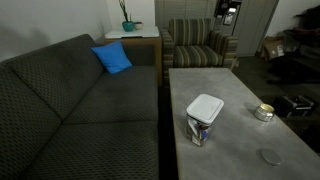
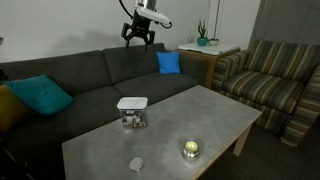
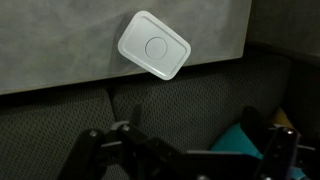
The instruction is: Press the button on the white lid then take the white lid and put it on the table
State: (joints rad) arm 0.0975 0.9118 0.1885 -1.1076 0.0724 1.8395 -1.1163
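Note:
The white lid (image 1: 205, 105) sits on top of a clear container on the light-grey table (image 1: 235, 80). It also shows in an exterior view (image 2: 132, 103) and in the wrist view (image 3: 153, 45), where a round button is visible at its centre. My gripper (image 2: 138, 38) hangs high above the table, well away from the lid, with its fingers spread open and empty. In the wrist view its dark fingers (image 3: 185, 160) lie along the bottom edge against the sofa. The gripper shows partly at the top edge of the exterior view that looks down the table.
A small round silvery tin (image 1: 264, 112) and a flat grey disc (image 1: 268, 156) lie on the table. The dark sofa (image 2: 100, 70) holds a blue cushion (image 2: 168, 62) and a teal cushion (image 2: 38, 94). A striped armchair (image 2: 275, 85) and a side table with a plant (image 2: 204, 42) stand nearby.

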